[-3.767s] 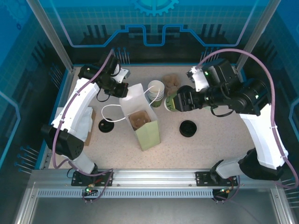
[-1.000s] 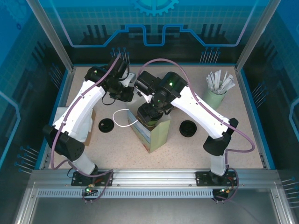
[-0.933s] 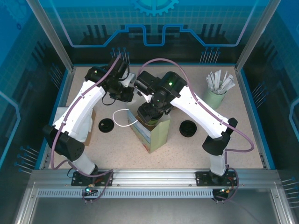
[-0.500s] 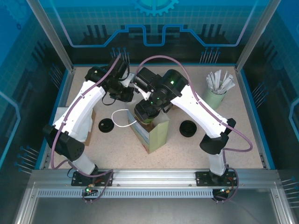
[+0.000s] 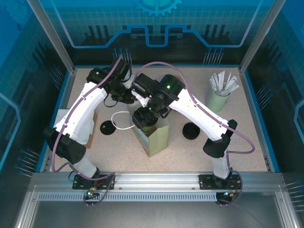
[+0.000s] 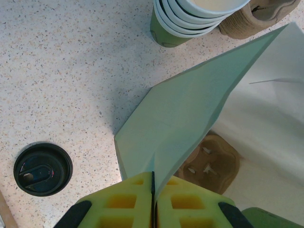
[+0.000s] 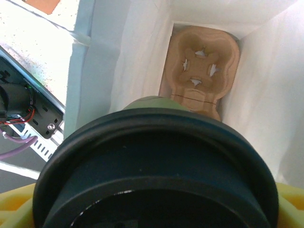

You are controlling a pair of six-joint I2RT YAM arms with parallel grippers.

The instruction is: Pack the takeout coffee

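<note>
Left pincer (image 6: pixel 153 202) pinches edge of pale-green paper bag (image 6: pixel 190 118); right pincer (image 5: pixel 144 118) grips black-lidded green paper cup (image 7: pixel 156 161) above bag's mouth.

A speckled beige table (image 5: pixel 190 156) carries it all. Near its middle a green paper bag (image 5: pixel 159 140) stands upright with its mouth open, its white cord handle (image 5: pixel 121 118) looping out to the left. 2 black lids lie flat on the top: the left lid (image 5: pixel 108 127) and the right lid (image 5: pixel 191 130), each apart from the bag. Toward the far right corner stands a pale-green cup (image 5: pixel 217 99) stuffed with white packets. Near the bag stands a stack of nested green cups (image 6: pixel 190 23), with a brown pulp carrier (image 6: pixel 256 21) just beside it
</note>
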